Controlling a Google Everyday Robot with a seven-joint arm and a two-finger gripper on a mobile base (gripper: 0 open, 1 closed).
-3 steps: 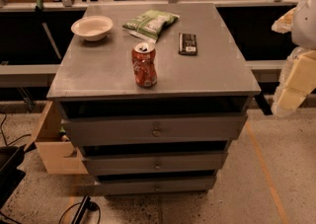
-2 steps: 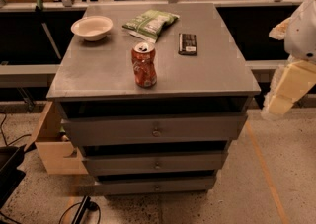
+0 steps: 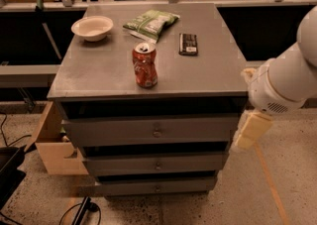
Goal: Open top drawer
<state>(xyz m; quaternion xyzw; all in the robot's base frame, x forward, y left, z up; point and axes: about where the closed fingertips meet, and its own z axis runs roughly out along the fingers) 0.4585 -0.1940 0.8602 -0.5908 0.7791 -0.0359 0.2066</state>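
Observation:
The top drawer [image 3: 148,130] is the uppermost of three grey drawer fronts in the grey cabinet, with a small round knob [image 3: 157,132] at its centre. Its front stands about flush with the two fronts below it. My gripper [image 3: 251,130] hangs from the white arm [image 3: 282,85] just off the cabinet's right side. It is level with the top drawer's right end and well right of the knob.
On the cabinet top [image 3: 99,70] stand a red soda can [image 3: 144,65], a white bowl [image 3: 92,27], a green chip bag [image 3: 150,22] and a dark bar [image 3: 188,43]. A wooden box [image 3: 54,144] sits on the floor at the left. Cables lie at the lower left.
My arm and gripper have moved left and down, from beside the cabinet top's right edge to the top drawer's right end. The drawers have not moved.

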